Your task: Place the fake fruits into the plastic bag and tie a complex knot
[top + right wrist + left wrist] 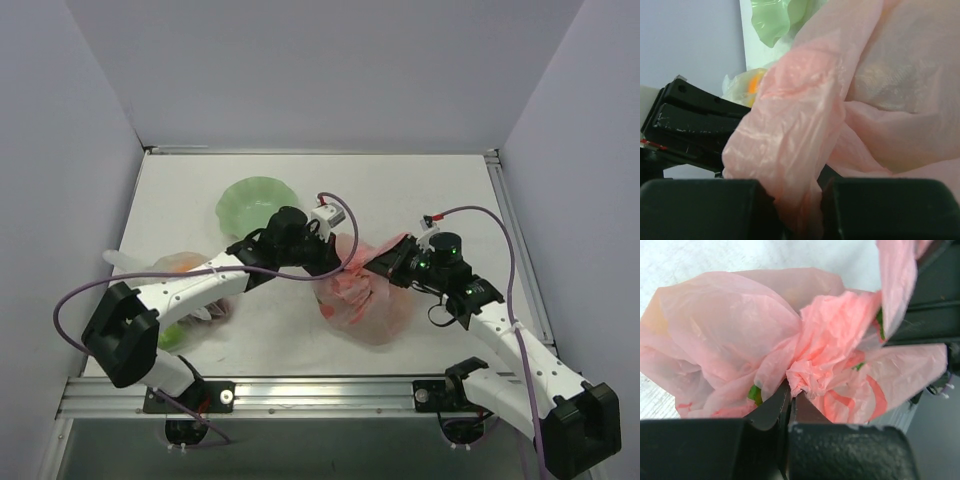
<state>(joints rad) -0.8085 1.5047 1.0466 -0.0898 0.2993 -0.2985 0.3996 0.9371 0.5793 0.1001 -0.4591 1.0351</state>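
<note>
Looking at the table [440, 200] first: the bag [365, 305] sits around the middle, a bit toward the near edge. It's slumped between your two arms, well apart from the bowl [255, 200] at the back and the clear bag [185, 270] on the left.

The left gripper [790, 395] is pressed together on a crumpled twist of film at the bag's neck. The right gripper [800, 200] is pinching a loose pink strip (a handle loop, I'd guess) between its fingers. Both have plastic and nothing else, and they're right beside each other above the bag.

The fruits [890, 77] seem to be inside, but you only get vague lumps through the film, so I can't say which is where. To me you're at the knot stage.

What could bite you from here:
- The film is thin. Pull the two ends apart hard and it stretches or tears at the twist.
- The strip looks slick and could slide out of the right fingers mid-wrap.
- With the grippers this close, a loop could cinch around a finger instead of the neck.
- Lift too much and the bag tips, and the fruits shift toward the opening.
</note>
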